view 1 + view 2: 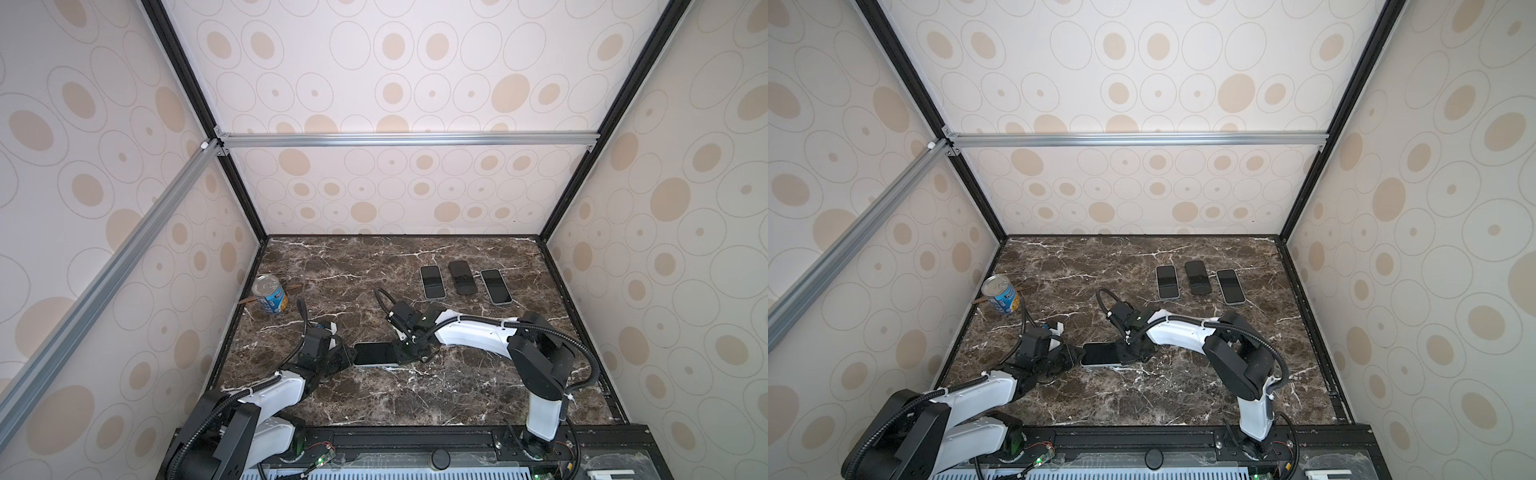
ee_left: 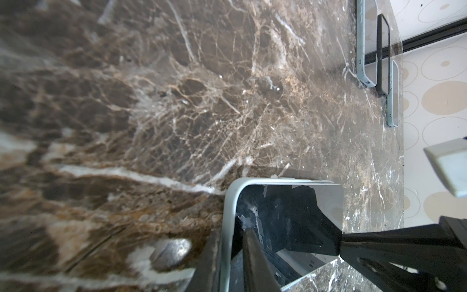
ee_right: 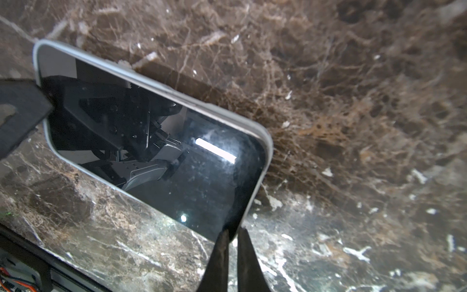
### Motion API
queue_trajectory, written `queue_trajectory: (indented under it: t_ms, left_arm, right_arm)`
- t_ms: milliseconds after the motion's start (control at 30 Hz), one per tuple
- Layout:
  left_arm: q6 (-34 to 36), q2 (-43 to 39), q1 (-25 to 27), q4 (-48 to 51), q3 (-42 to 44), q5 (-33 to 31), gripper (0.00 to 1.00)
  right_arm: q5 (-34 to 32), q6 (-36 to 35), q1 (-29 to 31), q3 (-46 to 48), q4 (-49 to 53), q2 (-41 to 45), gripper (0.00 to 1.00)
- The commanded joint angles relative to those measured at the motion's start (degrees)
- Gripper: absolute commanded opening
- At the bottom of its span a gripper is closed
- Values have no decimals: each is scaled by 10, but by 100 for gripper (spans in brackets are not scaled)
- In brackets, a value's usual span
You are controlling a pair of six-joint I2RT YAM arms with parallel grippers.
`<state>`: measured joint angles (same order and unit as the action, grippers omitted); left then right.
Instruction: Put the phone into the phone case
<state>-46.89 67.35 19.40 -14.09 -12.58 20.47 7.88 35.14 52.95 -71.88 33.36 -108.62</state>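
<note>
**Workpiece.** The phone (image 1: 374,353) (image 1: 1102,353) lies screen up, left of the middle of the table (image 1: 415,399) and nearer the front edge than the back. Its long axis runs parallel to the front edge. A pale phone case (image 2: 228,202) (image 3: 265,141) wraps its rim. Whether the phone is fully seated cannot be determined, nor whether the assembly rests on the table or sits just above it.

**Left pincer.** The left pincer (image 1: 353,356) (image 1: 1079,355) (image 2: 231,232) meets the end of the phone nearest the left edge. In the left wrist view its fingers (image 2: 252,252) are pressed onto that end: one lies over the screen, the other outside the case rim.

**Right pincer.** The right pincer (image 1: 397,353) (image 1: 1121,353) (image 3: 233,231) meets the opposite end. In the right wrist view its fingers (image 3: 219,252) are drawn almost together, pinching the phone's edge between them.

**Other items.** Three handsets (image 1: 432,281) (image 1: 461,277) (image 1: 495,286) lie in a row near the back edge, toward the right, well apart from the pincers. A can (image 1: 270,295) stands upright at the left edge, with a wooden stick (image 1: 249,300) just behind it.
</note>
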Motion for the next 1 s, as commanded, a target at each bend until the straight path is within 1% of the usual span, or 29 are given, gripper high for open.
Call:
queue_trajectory:
  t_ms: [0, 200, 333, 500, 667, 733, 833, 967]
  left_arm:
    - [3, 4, 4, -6, -3, 1, 18]
    - [3, 8, 3, -7, -1, 1, 17]
    - [3, 6, 4, -5, -2, 3, 17]
    - [8, -4, 4, 12, -12, -2, 17]
    - [29, -14, 1, 47, -45, -15, 19]
    - [36, -12, -1, 56, -59, -19, 20]
    - [46, 1, -4, 61, -77, -19, 23]
    - [49, 30, -8, 53, -90, -12, 24]
  right_arm:
    - [-15, 4, 0, 43, -10, -75, 10]
    - [-15, 6, 1, 57, -21, -121, 10]
    - [-10, 6, 1, 58, -20, -127, 10]
    - [-13, 4, 1, 47, -7, -74, 10]
    - [-52, -17, -8, -2, 35, 8, 12]
    - [-54, -27, -19, -15, 43, 30, 13]
    - [-50, -42, -41, -32, 49, 40, 14]
    - [-40, -55, -61, -50, 54, 23, 14]
